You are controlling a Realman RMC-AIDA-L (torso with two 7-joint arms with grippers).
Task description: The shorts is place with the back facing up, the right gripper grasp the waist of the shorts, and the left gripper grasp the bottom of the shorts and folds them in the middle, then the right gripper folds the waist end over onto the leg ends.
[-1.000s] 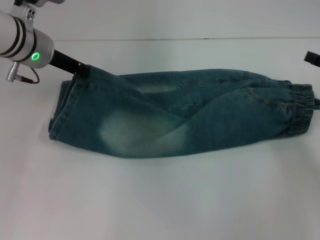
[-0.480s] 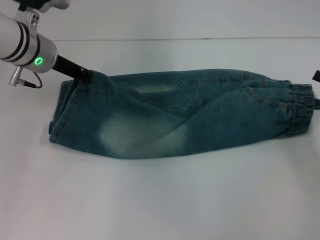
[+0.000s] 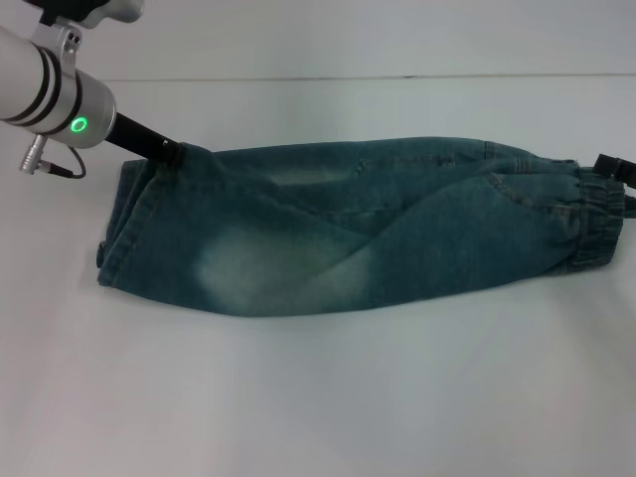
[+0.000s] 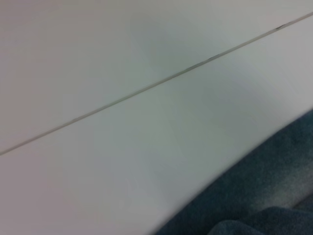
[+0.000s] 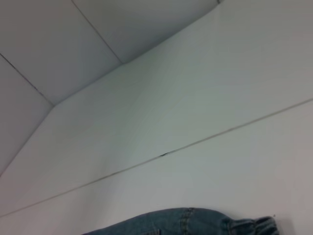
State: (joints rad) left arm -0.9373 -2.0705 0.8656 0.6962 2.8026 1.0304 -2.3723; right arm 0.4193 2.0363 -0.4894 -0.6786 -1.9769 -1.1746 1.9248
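A white counter [image 3: 318,397] fills the head view, and the shorts [image 3: 358,229] are spread across it lengthwise, already doubled along their middle into one long denim band. The leg hems lie toward the robot's left, and the gathered elastic waist [image 3: 596,219] lies toward its right. A pale faded patch is seen on the near side of the fabric.

The left arm [image 3: 60,89] is seen at the far left, its green status light lit, and its dark left pincer [image 3: 164,149] is set against the far corner of the leg hems. The fingers are closed on the cloth. In the left wrist view only a dark fold of the shorts [image 4: 264,196] and bare counter are shown.

The right pincer [image 3: 616,167] is glimpsed as a dark tip at the right edge, just beside the waist; its opening cannot be told.

Compared with half a second before, the right pincer is found lower and closer to the waist, while the left arm and the shorts are unchanged.
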